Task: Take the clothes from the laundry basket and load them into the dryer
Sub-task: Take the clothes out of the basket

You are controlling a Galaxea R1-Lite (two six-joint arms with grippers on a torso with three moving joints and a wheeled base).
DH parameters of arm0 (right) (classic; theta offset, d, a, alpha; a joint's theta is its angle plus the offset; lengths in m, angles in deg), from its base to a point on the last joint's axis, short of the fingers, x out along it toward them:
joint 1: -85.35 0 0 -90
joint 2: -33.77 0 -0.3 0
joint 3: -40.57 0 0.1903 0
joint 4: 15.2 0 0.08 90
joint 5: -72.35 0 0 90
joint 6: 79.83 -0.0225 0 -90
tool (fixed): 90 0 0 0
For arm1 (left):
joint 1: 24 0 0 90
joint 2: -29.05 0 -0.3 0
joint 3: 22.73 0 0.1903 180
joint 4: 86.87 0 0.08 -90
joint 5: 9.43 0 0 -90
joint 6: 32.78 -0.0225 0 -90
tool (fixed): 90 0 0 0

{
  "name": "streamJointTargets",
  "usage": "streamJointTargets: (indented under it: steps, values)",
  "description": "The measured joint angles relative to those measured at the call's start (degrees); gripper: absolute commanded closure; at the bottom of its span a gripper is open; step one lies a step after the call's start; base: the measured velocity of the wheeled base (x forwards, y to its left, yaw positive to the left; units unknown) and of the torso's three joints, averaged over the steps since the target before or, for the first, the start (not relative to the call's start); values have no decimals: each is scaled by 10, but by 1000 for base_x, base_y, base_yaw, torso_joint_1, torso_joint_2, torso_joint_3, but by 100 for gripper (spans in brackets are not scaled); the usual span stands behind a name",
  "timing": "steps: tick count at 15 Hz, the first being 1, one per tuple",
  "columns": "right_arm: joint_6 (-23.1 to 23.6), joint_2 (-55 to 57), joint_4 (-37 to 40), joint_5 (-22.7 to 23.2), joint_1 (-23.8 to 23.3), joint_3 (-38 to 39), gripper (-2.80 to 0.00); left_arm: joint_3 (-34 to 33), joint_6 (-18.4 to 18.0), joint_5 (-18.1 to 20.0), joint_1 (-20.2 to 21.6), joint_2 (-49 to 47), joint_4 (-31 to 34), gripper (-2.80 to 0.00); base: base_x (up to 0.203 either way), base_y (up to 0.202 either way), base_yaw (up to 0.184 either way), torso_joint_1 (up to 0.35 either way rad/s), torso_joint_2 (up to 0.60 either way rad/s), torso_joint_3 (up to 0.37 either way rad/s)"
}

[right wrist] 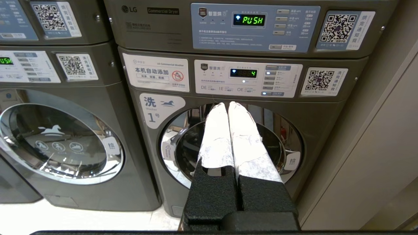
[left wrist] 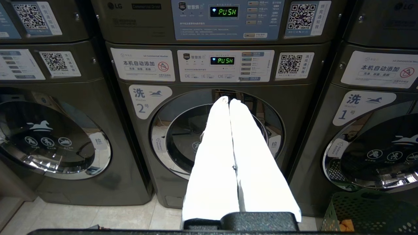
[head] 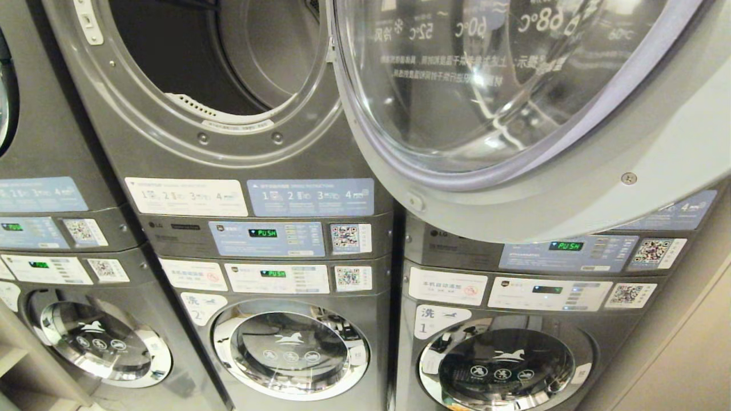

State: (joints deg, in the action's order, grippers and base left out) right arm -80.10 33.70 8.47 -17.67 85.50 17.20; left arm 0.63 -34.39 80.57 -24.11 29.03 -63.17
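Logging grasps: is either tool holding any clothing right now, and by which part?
Nothing is held: the left tool and right tool are both shut and empty, near the washers.

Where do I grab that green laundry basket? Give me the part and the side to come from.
Grip the green laundry basket by its top rim, coming from above: it stands upright with its mouth open, and the rim is a solid band over perforated walls. Only one corner shows, so handles cannot be told.

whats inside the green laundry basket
In the left wrist view only a corner of the green laundry basket shows. Something orange lies inside at the edge; the rest of its contents are cut off or behind the mesh wall.
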Motion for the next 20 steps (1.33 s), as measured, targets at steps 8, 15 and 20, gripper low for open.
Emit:
streamJointTargets:
  steps: [8, 15, 20]
  values:
    - [0, 0, 0, 0, 0, 0, 0, 0, 2, 0, 0, 0, 0, 0, 0, 0, 0, -55, 123, 62]
    - [0, 0, 0, 0, 0, 0, 0, 0, 3, 0, 0, 0, 0, 0, 0, 0, 0, -60, 127, 66]
    - [0, 0, 0, 0, 0, 0, 0, 0, 2, 0, 0, 0, 0, 0, 0, 0, 0, -57, 135, 67]
